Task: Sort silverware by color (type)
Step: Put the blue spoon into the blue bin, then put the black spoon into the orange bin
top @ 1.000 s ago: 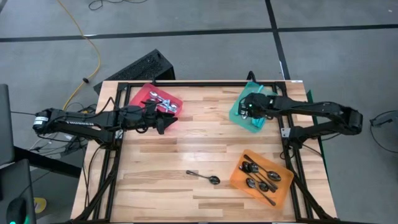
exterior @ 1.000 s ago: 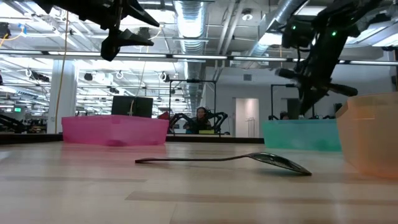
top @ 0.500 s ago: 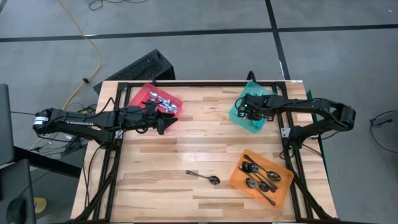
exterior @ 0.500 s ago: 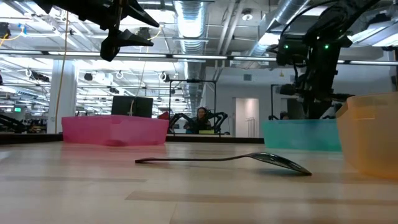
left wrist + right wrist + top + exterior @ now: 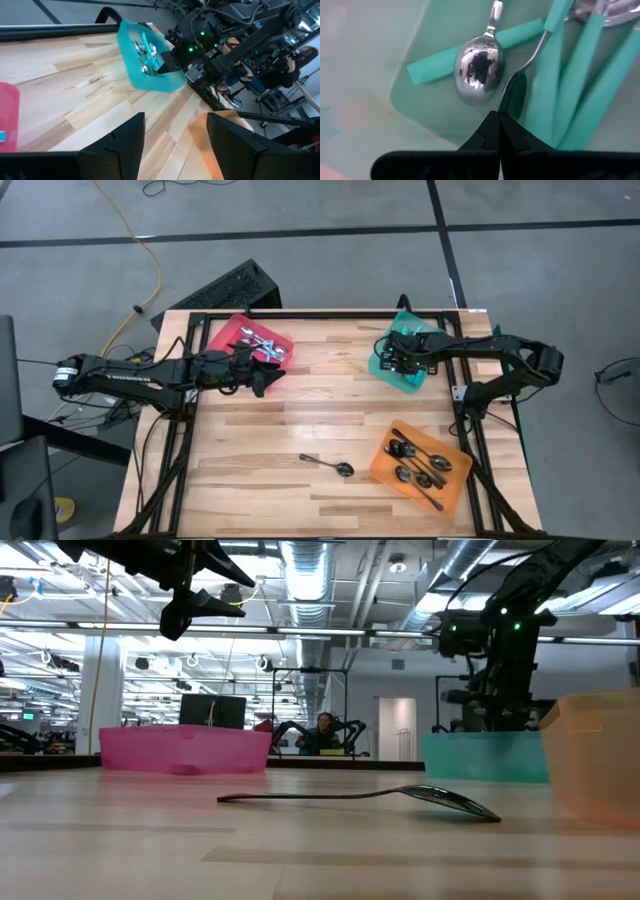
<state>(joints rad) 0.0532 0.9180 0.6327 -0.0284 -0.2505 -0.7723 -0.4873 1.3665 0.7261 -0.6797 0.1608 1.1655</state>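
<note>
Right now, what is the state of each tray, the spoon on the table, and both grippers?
red tray: holds silver spoons.
teal tray: holds teal-handled spoons.
orange tray: holds black spoons.
loose spoon: lying flat on the wooden table, unsorted.
left gripper: open, empty, beside the red tray.
right gripper: shut on a teal-handled spoon, inside the teal tray.

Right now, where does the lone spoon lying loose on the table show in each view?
High view: spoon on bare wood, low centre, left of the orange tray.
Low view: front and centre, with the orange tray at the right edge.
Left wrist view: not in it.
Right wrist view: not in it; only the teal tray's spoons show.
Shared landmark: the orange tray.
</note>
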